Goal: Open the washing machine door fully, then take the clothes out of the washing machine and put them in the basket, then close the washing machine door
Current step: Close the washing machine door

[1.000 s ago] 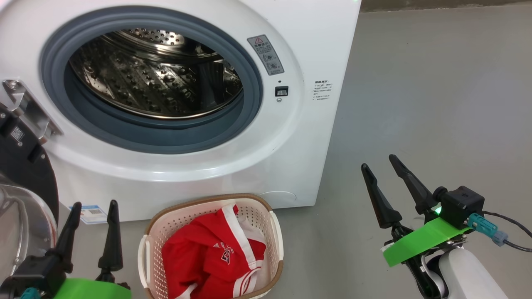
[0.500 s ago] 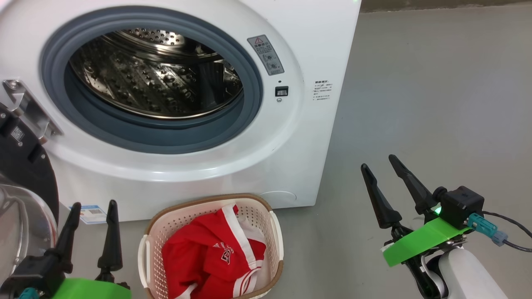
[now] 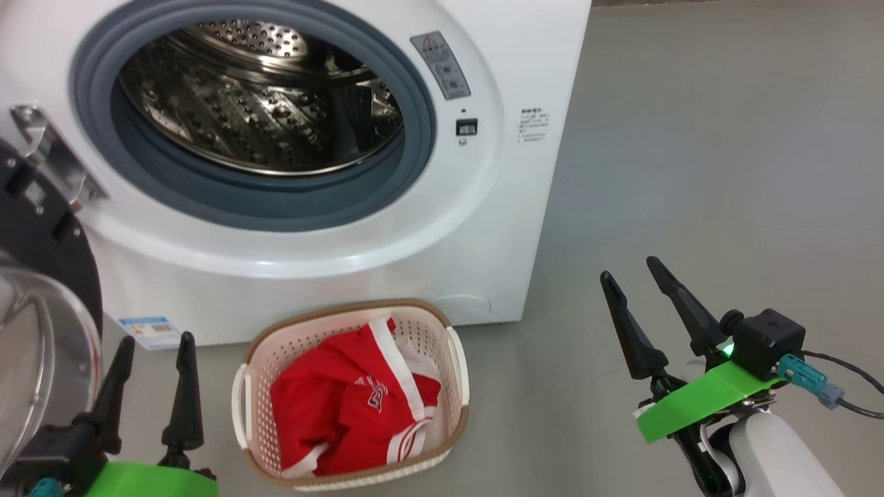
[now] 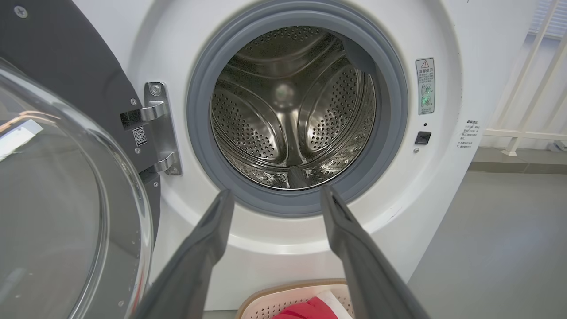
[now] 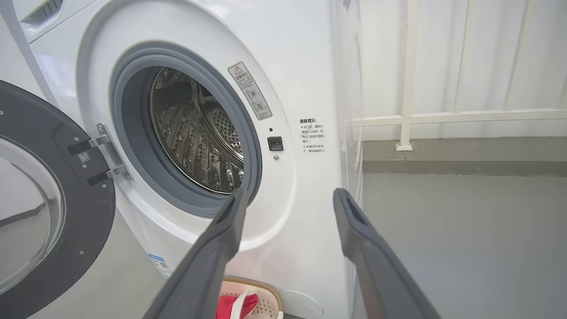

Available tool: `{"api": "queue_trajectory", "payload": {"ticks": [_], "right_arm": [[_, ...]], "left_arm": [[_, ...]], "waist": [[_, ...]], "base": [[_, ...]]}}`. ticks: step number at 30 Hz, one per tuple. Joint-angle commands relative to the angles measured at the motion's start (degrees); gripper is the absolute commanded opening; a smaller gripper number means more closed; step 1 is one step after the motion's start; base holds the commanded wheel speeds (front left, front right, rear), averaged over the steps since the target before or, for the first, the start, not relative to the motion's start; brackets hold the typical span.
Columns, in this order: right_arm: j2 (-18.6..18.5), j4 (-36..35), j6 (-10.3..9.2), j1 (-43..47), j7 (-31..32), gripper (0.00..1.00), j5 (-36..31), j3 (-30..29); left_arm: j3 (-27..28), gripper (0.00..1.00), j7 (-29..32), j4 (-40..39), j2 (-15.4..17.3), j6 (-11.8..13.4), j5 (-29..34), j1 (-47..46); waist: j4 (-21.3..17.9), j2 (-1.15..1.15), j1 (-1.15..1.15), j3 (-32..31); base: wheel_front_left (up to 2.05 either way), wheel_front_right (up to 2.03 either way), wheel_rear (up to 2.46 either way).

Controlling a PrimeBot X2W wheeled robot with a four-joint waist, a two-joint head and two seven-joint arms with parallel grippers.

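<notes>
Washing machine (image 3: 483, 228): a white front-loader is set on the grey floor (image 3: 690, 172), its round opening ringed by a grey rubber seal (image 3: 276, 210).
Drum (image 3: 262, 103): perforated steel walls and raised paddles are seen through the opening.
Washing machine door (image 3: 41, 255): it is swung wide open to the robot's left on a metal hinge (image 3: 48, 159). The bulging clear glass bowl (image 3: 31, 373) within the black frame is turned toward the head camera.
Basket (image 3: 345, 308): cream perforated plastic with a brown woven-look rim is placed on the floor just in front of the machine, below the opening.
Clothes (image 3: 331, 414): they are heaped inside the basket. Red fabric with white trim and partly legible white lettering is seen on top, with a bit of white cloth at the far right corner.
Left gripper (image 3: 156, 339): it is held at the lower left of the head view, just beside the glass bowl and left of the basket. The two dark fingers are spread apart and free.
Right gripper (image 3: 630, 269): it is held above the floor to the right of the machine, well apart from the basket. The fingers are spread apart and free.
Blue label (image 3: 148, 331): it is stuck low on the machine's front, near the left gripper's fingertips in the head view.
Warning sticker (image 3: 442, 65): it is fixed to the front panel right of the seal, above a small black latch socket (image 3: 467, 128).
Railing (image 5: 407, 75): white rails are seen beyond the machine's right side.
</notes>
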Motion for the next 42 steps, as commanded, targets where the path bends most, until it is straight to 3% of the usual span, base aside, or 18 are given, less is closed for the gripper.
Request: {"api": "queue_trajectory", "payload": {"ticks": [1,14,42], "right_arm": [[0.3,-1.5,0.09,0.6,-0.3,1.0,0.9,1.0],[0.3,-1.3,0.09,0.5,-0.3,1.0,0.9,1.0],[0.2,-1.2,0.09,0.6,-0.3,1.0,0.9,0.8]], "left_arm": [[2.1,1.0,-0.5,-1.5,1.9,0.2,-0.2,-1.7],[1.7,1.0,-0.5,-1.0,2.0,0.0,-0.8,-1.8],[0.8,1.0,-0.6,-0.8,2.3,0.7,-1.2,-1.9]], "waist": [[0.0,0.0,0.0,0.0],[0.1,0.0,0.0,0.0],[0.8,0.0,0.0,-0.2]], "base": [[-1.87,1.87,0.0],[-1.29,1.29,0.0],[-0.02,0.02,0.0]]}}
